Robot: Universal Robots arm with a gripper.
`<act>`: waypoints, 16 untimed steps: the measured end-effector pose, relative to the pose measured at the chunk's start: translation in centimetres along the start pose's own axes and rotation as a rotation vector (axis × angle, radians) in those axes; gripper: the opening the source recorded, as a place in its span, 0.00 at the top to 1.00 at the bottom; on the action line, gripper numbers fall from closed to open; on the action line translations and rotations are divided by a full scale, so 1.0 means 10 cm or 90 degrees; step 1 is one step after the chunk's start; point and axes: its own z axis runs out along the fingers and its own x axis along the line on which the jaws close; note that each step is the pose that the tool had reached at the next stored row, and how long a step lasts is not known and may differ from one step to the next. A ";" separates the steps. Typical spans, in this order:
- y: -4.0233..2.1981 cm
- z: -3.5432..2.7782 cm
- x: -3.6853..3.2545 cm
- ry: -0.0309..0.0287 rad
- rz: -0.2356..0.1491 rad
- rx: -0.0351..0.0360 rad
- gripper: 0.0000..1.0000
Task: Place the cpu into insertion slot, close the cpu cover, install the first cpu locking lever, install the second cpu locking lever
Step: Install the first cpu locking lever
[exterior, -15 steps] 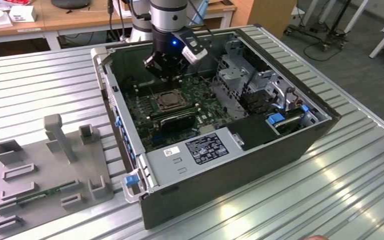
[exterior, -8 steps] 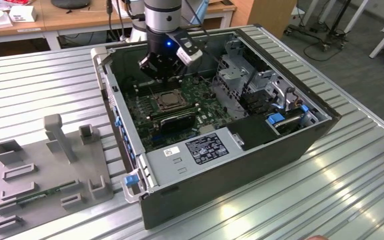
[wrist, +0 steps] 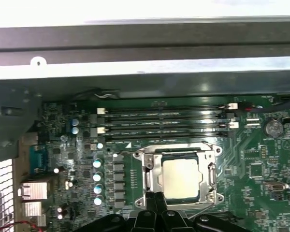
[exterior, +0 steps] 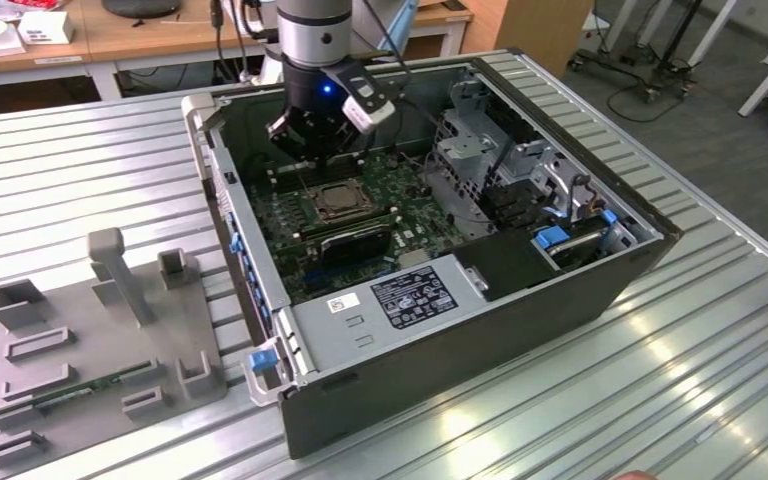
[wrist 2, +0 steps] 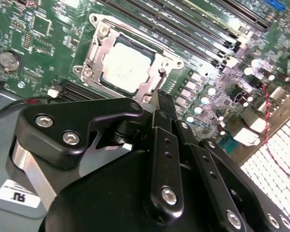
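The black end effector (exterior: 315,152) hangs inside the open dark computer case (exterior: 491,320) on the ribbed metal desk (exterior: 704,380). Its fingers are pressed together, with nothing seen between them, and its tip is at the edge of the silver-framed square insertion slot (wrist: 150,157). The small square silvery-tan cpu (wrist: 180,178) lies flat in that slot, and the thin silver windowed cpu cover (wrist: 153,178) lies down around it, as both wrist views show.

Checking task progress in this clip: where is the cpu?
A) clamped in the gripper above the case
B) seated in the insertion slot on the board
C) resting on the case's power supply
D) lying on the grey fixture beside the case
B: in the first wrist view the cpu lies flat in the insertion slot, with the silver cpu cover framing it.
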 end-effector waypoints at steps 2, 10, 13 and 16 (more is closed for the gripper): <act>-0.001 -0.001 0.026 0.0000 0.000 0.0000 0.89; -0.007 -0.002 0.128 -0.0001 0.000 -0.0001 0.89; -0.008 -0.003 0.134 0.0000 0.000 0.0000 0.89; -0.007 -0.003 0.134 0.0000 0.000 0.0000 0.89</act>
